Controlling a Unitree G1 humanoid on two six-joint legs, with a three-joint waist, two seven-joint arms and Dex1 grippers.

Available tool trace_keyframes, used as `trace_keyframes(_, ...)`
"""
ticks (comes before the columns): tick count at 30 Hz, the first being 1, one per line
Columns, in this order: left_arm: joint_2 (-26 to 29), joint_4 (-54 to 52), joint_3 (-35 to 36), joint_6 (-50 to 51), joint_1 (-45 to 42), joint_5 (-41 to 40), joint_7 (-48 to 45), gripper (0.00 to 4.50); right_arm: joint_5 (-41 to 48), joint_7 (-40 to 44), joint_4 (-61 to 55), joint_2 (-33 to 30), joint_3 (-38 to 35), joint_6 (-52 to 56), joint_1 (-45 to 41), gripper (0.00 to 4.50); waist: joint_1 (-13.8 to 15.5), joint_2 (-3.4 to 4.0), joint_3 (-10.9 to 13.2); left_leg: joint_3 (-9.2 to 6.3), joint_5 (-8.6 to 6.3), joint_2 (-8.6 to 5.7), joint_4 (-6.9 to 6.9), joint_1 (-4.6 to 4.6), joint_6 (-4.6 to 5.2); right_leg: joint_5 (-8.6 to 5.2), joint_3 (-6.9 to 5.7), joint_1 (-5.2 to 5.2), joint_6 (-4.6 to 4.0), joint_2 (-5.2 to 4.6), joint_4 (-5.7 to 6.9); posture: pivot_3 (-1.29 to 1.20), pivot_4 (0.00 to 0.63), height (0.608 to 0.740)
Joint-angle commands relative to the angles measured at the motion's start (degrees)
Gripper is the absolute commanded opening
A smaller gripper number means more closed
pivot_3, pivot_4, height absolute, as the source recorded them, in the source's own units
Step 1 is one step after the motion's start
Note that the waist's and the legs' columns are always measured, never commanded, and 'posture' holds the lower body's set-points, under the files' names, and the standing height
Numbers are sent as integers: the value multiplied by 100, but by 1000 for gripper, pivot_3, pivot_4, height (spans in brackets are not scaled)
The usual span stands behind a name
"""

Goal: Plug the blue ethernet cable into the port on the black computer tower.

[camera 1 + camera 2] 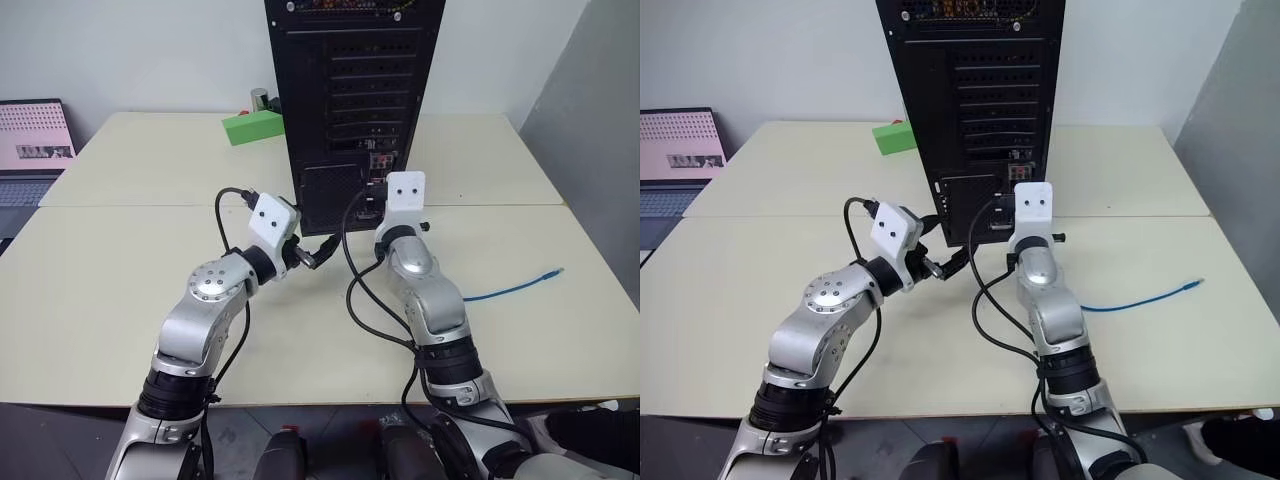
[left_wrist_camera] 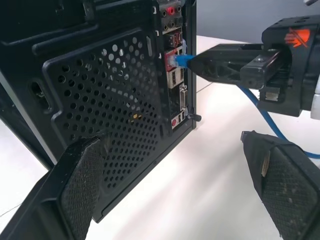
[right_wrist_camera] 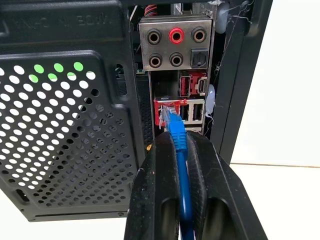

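Blue ethernet cable (image 3: 178, 131) sits clamped in the right end effector (image 3: 184, 145), plug at the port (image 3: 167, 111) straight ahead. Judging by this, push squarely forward until seated; the left end effector (image 2: 175, 165) hangs open, empty, beside the black computer tower (image 2: 100, 90).

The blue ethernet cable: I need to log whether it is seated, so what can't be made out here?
- Whether the plug has clicked fully into the port: the plug itself covers the socket in the right wrist view.
- The cable run near the right gripper: hidden by the arm in the head views.
- The black computer tower top: cut off by the frame edge.
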Motion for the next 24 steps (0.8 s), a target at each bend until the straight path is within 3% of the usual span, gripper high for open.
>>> trace_keyframes(1,79,-294,185,-7,16,-55,-20,4456,134,-88,26,593,71,-104,-380,0,-7,0,0,0,0,0,0,0,0,0,0,0,0,0,0,0,150,740)
trace_keyframes(24,98,-358,312,48,88,-64,18,4456,760,-172,600,700,113,-357,-790,0,-103,0,0,0,0,5,0,5,1,0,6,-1,0,6,2,0,150,740)
